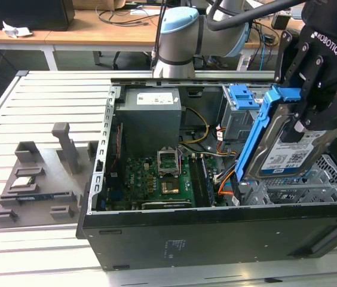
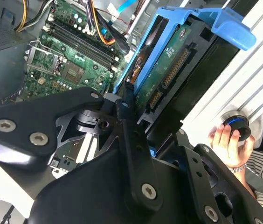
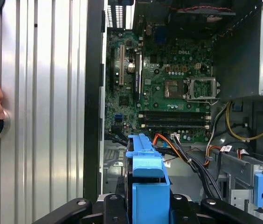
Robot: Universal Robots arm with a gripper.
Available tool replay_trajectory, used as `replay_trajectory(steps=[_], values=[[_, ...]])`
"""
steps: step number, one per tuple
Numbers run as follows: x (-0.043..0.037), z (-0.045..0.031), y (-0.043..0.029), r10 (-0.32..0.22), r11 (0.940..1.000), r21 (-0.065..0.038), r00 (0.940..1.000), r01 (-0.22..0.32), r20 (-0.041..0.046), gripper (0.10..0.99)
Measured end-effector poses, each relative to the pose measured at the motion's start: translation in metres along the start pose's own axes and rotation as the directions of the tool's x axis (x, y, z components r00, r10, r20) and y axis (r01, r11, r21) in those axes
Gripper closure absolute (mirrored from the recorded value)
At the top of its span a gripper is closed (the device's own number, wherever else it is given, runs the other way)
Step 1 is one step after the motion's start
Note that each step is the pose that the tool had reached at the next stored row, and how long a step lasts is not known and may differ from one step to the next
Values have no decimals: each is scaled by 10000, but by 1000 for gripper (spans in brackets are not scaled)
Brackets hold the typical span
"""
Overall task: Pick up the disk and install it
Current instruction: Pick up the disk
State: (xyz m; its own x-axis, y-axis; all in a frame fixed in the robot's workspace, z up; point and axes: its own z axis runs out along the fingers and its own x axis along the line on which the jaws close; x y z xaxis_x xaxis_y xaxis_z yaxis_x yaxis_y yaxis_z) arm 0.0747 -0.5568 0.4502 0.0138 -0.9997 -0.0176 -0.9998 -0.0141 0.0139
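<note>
The disk [image 1: 288,156], a silver drive with a white-and-blue label in a blue caddy frame, hangs tilted on edge over the open computer case [image 1: 216,239], at the exterior view's right. My gripper [image 1: 305,119] is shut on its upper part, and the black fingers clamp the two flat faces. The drive's lower edge sits just above the metal drive cage [image 1: 312,179]. In the second wrist view the disk's green circuit-board side [image 2: 169,70] faces the camera between my fingers [image 2: 127,116]. The first wrist view looks along the blue caddy's edge [image 3: 146,186] toward the motherboard [image 3: 169,93].
A second blue caddy [image 1: 240,95] sits in the bay behind the held one. The power supply [image 1: 153,113] and orange and black cables [image 1: 225,173] lie inside the case. A grey fixture tray [image 1: 37,179] lies at the left. A person's hand [image 2: 229,137] rests on a black knob on the slatted table.
</note>
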Motion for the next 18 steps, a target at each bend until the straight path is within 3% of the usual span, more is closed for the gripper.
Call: replay_trajectory(steps=[18], values=[[3, 11, -228, 0, 10000, -1, 10000, 0, 0, 725]])
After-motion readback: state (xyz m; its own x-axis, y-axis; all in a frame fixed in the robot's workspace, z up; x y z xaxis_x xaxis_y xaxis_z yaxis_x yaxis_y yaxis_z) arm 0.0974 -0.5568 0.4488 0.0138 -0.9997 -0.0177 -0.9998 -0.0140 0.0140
